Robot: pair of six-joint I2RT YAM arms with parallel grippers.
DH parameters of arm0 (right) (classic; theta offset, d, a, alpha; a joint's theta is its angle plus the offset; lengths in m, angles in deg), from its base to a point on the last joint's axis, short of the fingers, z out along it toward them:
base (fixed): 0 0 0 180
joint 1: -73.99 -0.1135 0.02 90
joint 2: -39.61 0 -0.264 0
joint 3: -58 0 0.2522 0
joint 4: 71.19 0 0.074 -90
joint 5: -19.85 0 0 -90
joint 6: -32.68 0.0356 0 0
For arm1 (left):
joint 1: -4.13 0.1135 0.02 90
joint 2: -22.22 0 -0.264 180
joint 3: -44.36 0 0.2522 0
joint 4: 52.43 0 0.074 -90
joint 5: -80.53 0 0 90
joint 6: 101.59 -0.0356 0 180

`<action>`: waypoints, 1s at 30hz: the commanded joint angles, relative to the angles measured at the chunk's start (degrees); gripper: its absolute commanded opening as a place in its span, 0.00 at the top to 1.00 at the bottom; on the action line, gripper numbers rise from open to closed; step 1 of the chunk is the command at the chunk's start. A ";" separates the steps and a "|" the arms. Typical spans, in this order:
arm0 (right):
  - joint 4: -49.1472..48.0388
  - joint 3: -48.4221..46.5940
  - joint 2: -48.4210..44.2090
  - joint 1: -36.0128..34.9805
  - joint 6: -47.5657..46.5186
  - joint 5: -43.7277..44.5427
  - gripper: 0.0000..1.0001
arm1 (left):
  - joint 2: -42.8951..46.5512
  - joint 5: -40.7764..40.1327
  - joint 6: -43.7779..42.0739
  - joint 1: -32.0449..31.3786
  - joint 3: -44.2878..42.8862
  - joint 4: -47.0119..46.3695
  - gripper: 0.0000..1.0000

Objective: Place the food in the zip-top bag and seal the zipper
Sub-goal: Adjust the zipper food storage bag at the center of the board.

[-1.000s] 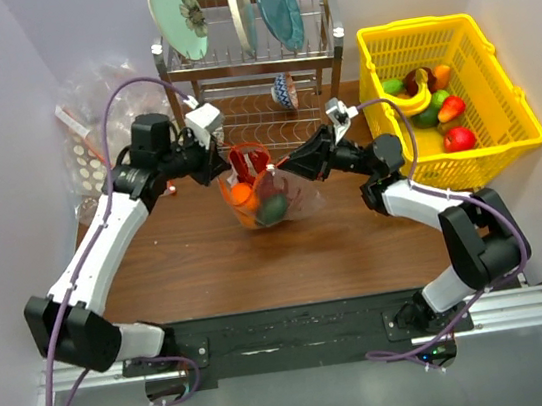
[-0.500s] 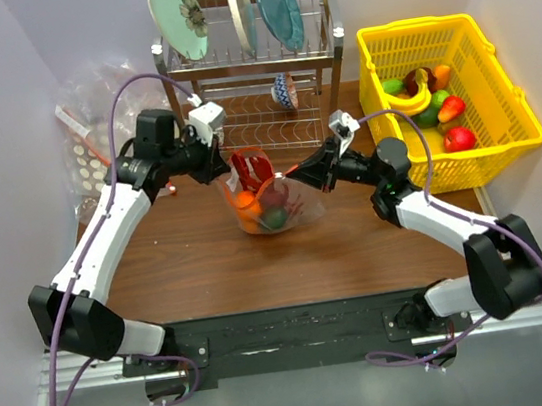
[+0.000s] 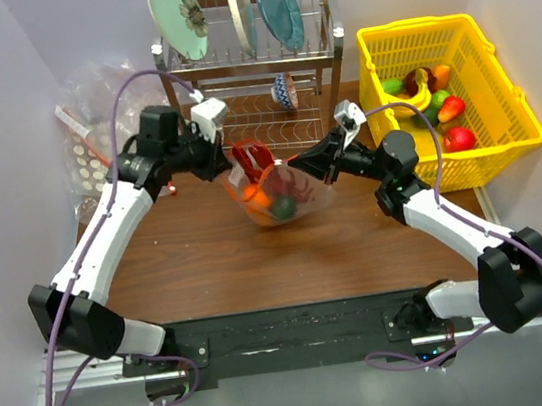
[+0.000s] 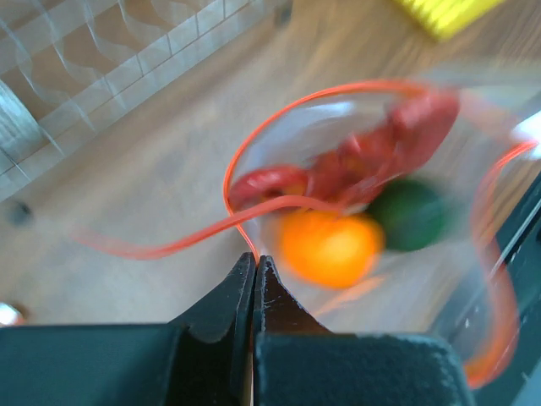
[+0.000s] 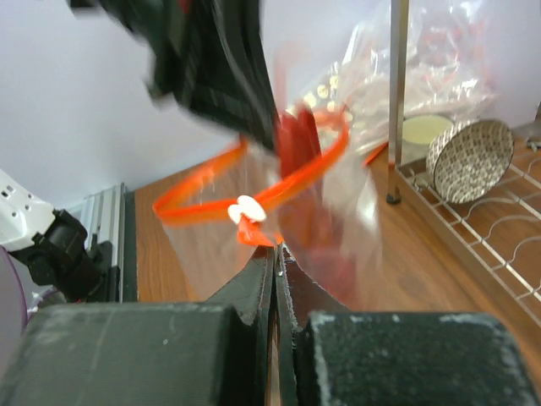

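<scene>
Each tool is pinched fully shut on one end of the rim of the small clear plastic pouch [image 3: 310,195]: the left tool [image 4: 255,264] on the left end and the right tool [image 5: 275,250] on the right. Held so, the mouth stretches between them, probably to line it up for sealing. The glossy red toy lobster [image 4: 372,148], round orange [image 4: 330,247] and dark green fruit [image 4: 410,213] lie inside. The red-edged zipper [image 5: 203,203] gapes open. Blur hides whether the pouch touches the brown tabletop [image 3: 189,265].

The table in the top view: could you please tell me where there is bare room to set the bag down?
The wide bare strip of table between the zip-top bag and the near edge is free. The back is crowded: dish rack, yellow basket, heap of plastic bags.
</scene>
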 commanded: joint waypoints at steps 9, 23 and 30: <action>2.25 0.70 -1.03 -0.15 -1.83 2.95 0.99 | -1.12 -1.88 0.98 -0.30 -6.25 3.57 1.00; 9.61 1.85 -1.56 -0.15 -5.86 4.18 0.80 | -2.26 1.73 1.07 -0.30 -4.15 1.38 1.00; 17.97 -0.87 -5.50 -0.23 -10.35 5.24 0.58 | -3.94 3.05 1.42 -0.30 -4.32 0.58 1.00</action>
